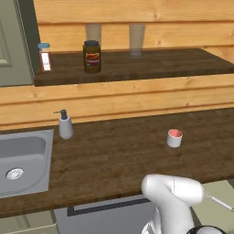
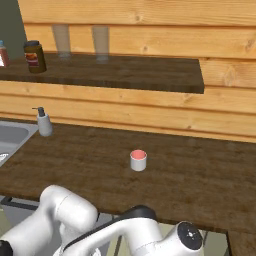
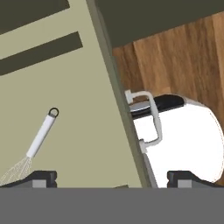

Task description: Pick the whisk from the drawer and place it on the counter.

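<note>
**Silver whisk lies in the open drawer, off to one side of the pincer**

Silver wire and a thin metal handle: that is the whisk (image 3: 38, 141), and you see it lying flat on the pale floor of the drawer (image 3: 83, 131) in the hand view. Its long axis runs on a diagonal there, with the small ring end up and to the right and the wire balloon down and to the left, partly cut by the lower edge. The gripper (image 3: 111, 178) is above the drawer and looks down into it. Its two dark finger tips stand far apart at the bottom of the view, so the pincer is released and holds nothing.

The relation that matters for you is this: the whisk is not between the fingers. It lies toward the left finger tip (image 3: 37, 178), and the balloon end is just beside that tip, while the middle of the pincer sits over bare drawer floor close to the drawer's front panel. My judgement is that you need to shift the hand toward the handle and turn the wrist so the fingers close across the thin handle, not along it.

From the left base view the counter (image 1: 119, 155) is free for the placing, with a soap bottle (image 1: 65, 124) near the sink (image 1: 23, 160) and a small cup (image 1: 174, 137) further right. A dark jar (image 1: 92, 56) on the shelf (image 1: 151, 64) carries a red and orange label, but its writing is too small to read.
</note>
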